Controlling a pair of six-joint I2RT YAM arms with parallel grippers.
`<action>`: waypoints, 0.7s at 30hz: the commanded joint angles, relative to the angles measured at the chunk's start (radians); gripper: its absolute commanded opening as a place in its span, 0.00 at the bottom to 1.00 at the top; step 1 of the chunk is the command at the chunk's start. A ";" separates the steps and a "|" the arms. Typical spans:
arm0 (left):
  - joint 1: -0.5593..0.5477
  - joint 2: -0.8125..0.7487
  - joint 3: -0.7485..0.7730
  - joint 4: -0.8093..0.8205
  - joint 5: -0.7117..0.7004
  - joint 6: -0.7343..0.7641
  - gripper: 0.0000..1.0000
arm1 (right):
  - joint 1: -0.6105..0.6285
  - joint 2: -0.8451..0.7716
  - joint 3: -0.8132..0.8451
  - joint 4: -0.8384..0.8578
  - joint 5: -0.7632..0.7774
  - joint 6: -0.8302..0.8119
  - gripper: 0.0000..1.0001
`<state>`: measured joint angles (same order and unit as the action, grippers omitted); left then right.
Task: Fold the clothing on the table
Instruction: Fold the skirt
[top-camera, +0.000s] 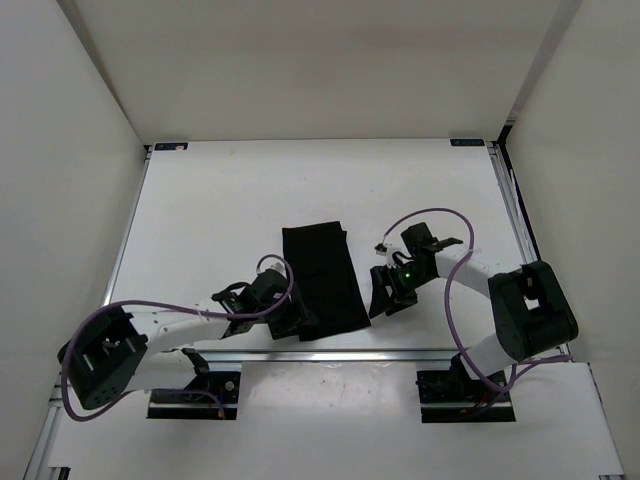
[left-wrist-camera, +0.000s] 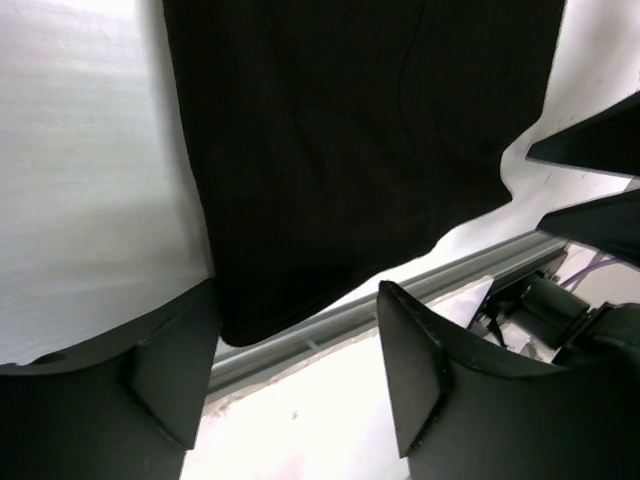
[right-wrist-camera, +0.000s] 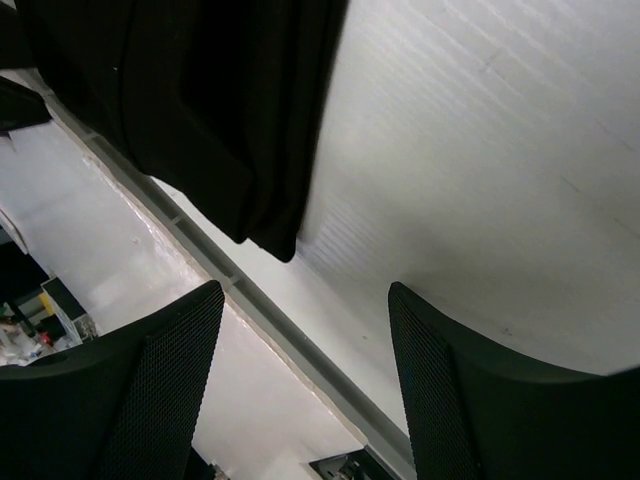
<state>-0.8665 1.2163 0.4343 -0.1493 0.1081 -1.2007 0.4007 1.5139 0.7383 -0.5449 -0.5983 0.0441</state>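
Note:
The clothing (top-camera: 322, 278) is a plain black piece lying as a narrow, lengthwise-folded strip on the white table (top-camera: 220, 210), its near end close to the front rail. My left gripper (top-camera: 292, 318) is at the strip's near left corner. In the left wrist view that gripper (left-wrist-camera: 295, 370) is open; the clothing (left-wrist-camera: 350, 150) lies just ahead and its corner is near the left finger (left-wrist-camera: 170, 370), between the jaws. My right gripper (top-camera: 381, 297) hovers just right of the strip. In its own view it (right-wrist-camera: 305, 370) is open and empty, with the clothing (right-wrist-camera: 200, 100) ahead to the left.
A metal rail (top-camera: 400, 352) runs along the table's near edge, right under both grippers, and shows as the rail (left-wrist-camera: 400, 290) in the left wrist view. White walls close in the left, back and right sides. Purple cables loop off both arms. Bare tabletop extends behind the clothing.

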 joint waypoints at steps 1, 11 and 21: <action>-0.022 -0.007 0.004 0.005 -0.030 -0.006 0.72 | 0.001 -0.018 -0.011 0.043 -0.029 -0.018 0.72; -0.019 -0.106 -0.065 0.037 -0.038 -0.052 0.24 | -0.020 -0.037 -0.057 0.122 -0.133 -0.016 0.70; -0.020 -0.106 -0.080 0.120 -0.048 -0.063 0.06 | 0.001 -0.014 -0.085 0.129 -0.236 -0.095 0.80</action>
<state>-0.8864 1.1088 0.3462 -0.0902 0.0841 -1.2560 0.3954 1.5024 0.6636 -0.4362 -0.7666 -0.0090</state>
